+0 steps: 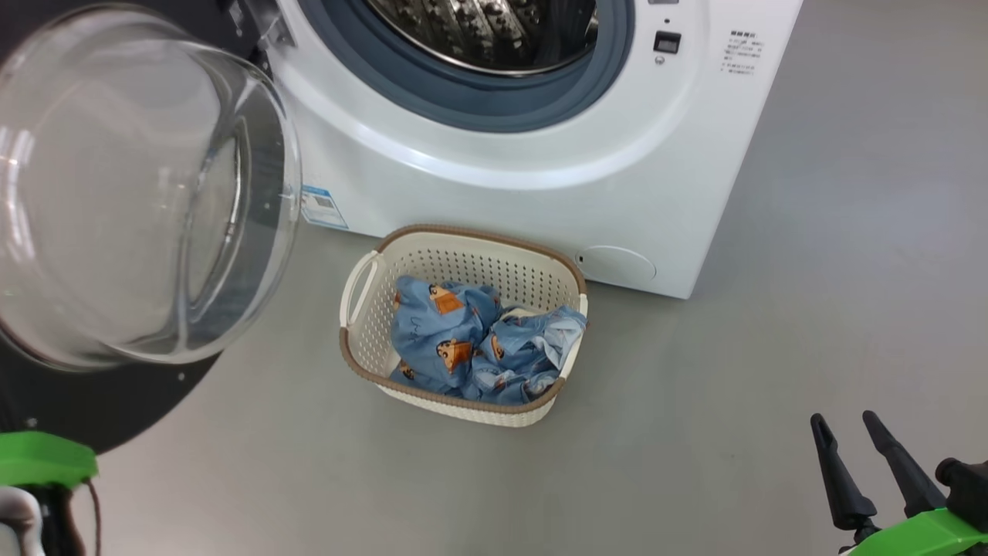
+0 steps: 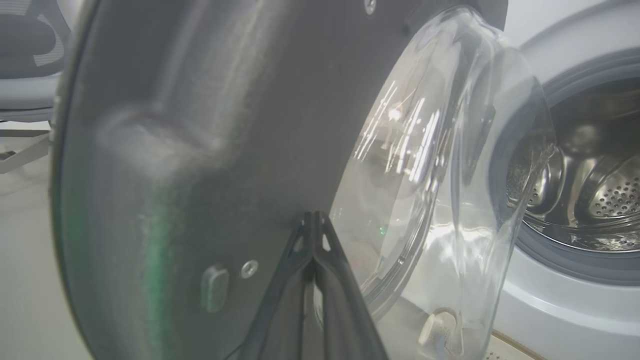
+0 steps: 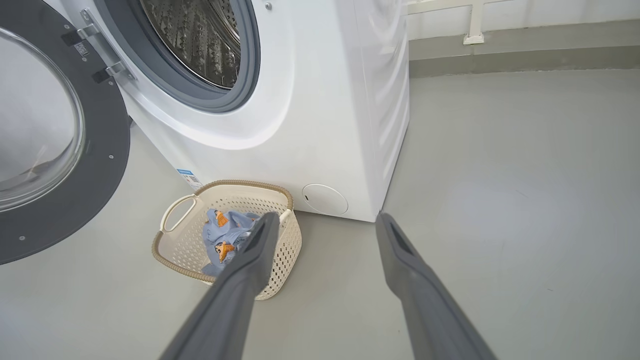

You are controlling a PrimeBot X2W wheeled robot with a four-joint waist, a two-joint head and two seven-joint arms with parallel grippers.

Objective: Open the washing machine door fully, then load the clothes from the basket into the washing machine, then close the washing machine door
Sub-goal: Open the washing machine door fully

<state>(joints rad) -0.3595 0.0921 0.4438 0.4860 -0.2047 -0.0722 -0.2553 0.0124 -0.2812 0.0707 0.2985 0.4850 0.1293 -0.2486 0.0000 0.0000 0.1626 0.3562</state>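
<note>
L fingers (image 2: 306, 245) shut, empty, tips at dark inner face of open washing machine door (image 2: 200, 150), glass bowl (image 2: 430, 165) just right of them. R fingers (image 3: 255, 247) spread wide, empty; basket (image 1: 463, 235) w/ clothes (image 1: 455, 340) ahead of them, on floor (image 1: 695, 432) just before washing machine (image 1: 540, 177).

A smooth matt grey floor (image 1: 772, 347) spreads across the head view. In the right wrist view a darker grey skirting band (image 3: 525, 55) runs below a white wall (image 3: 550, 12), and a white bracket foot (image 3: 472, 36) rests on the band. The left wrist view has a blurred grey chair-like shape (image 2: 27, 40) above a pale metal frame (image 2: 22, 152).
</note>
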